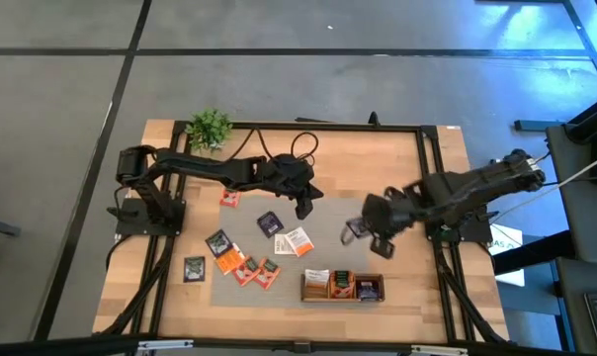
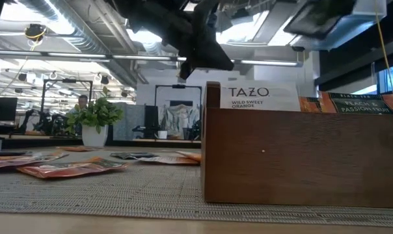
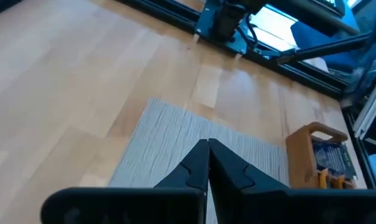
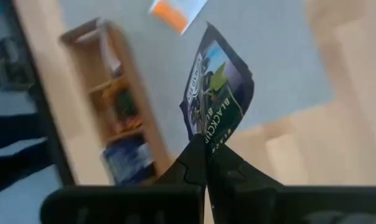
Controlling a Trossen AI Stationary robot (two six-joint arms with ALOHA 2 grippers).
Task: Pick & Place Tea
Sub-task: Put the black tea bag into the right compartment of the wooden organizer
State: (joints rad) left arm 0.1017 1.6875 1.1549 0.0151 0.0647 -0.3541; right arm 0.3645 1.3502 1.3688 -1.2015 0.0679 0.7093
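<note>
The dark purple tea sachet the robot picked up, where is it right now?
The dark purple tea sachet hangs pinched in the right gripper, held in the air over the grey mat's right edge, short of the wooden tray.

I pinch a dark purple tea bag [image 4: 216, 93] by its corner in my right gripper [image 4: 206, 163]. It hangs above the grey mat [image 4: 281, 56]. The wooden tray [image 4: 116, 106] is beside the mat, with tea bags inside. A white and orange tea bag [image 4: 177, 10] lies on the mat.
</note>
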